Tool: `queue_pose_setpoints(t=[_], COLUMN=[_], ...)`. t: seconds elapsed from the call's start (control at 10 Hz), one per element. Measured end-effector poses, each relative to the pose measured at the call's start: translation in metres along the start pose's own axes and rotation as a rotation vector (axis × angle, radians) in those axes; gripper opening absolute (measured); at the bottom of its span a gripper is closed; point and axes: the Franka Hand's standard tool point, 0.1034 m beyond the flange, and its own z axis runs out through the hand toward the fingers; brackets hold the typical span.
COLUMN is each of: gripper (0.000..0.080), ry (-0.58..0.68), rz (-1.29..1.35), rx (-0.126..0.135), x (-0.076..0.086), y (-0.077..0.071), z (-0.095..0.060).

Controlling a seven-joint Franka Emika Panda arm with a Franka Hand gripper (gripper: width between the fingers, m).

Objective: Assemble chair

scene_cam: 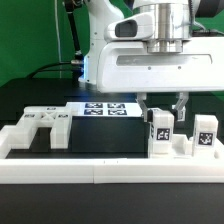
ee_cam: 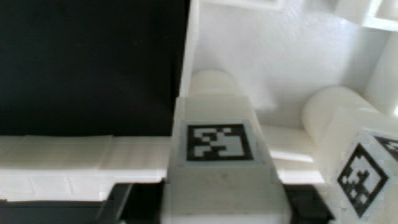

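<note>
My gripper [scene_cam: 163,108] reaches down over an upright white chair bar [scene_cam: 160,131] with a black-and-white tag, which stands by the front rail. In the wrist view the bar [ee_cam: 217,140] fills the gap between my two dark fingers [ee_cam: 139,200], which touch its sides. My gripper [ee_cam: 224,205] is shut on it. A second tagged chair bar [scene_cam: 205,135] stands just to the exterior view's right and also shows in the wrist view [ee_cam: 365,160]. A slotted chair panel [scene_cam: 40,126] lies at the exterior view's left.
The marker board [scene_cam: 105,108] lies on the black table behind the parts. A long white border rail [scene_cam: 110,172] runs along the front edge. The arm's white body [scene_cam: 140,60] hangs over the exterior view's right side.
</note>
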Motion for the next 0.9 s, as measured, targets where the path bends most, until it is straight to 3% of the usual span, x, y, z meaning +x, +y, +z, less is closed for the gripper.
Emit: queue_pose_setpoints(t=[0.6,0.9], gripper=[0.0291,0.0291], ry=[0.023,0.036], rz=[0.779,1.010], rx=[0.008,0.013], x=[0.000,0.003], y=[-0.010,-0.010], z=[0.000,0.000])
